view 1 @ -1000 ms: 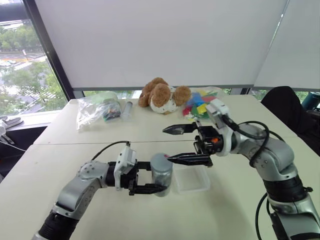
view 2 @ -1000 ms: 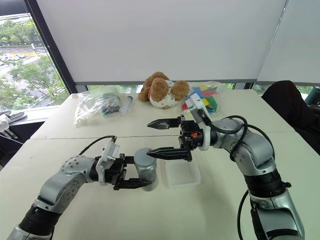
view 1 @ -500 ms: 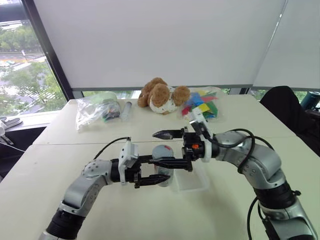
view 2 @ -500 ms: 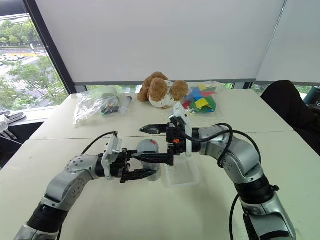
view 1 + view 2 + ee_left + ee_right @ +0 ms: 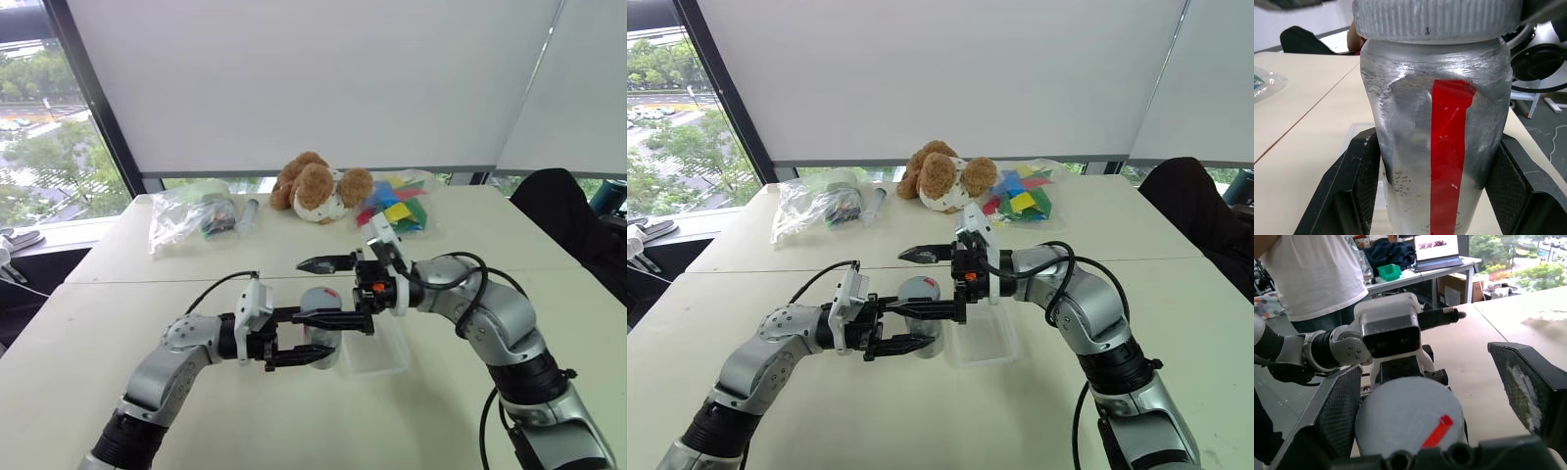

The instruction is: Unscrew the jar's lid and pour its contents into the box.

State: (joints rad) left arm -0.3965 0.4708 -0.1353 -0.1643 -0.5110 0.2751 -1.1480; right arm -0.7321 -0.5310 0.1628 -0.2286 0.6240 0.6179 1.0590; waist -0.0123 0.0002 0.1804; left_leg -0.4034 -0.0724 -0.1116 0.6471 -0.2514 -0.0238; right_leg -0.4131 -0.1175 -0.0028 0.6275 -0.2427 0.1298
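No legible text or labels anywhere.

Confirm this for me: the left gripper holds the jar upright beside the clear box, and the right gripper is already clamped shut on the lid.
Not quite. The right gripper is open, its fingers standing wide on either side of the lid, as the right wrist view shows. The rest holds: the left gripper holds the jar upright beside the clear box.

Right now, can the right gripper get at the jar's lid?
Probably yes. The right gripper is open with its fingers either side of the lid; nothing lies between. The left gripper holds the jar lower down, leaving the lid free.
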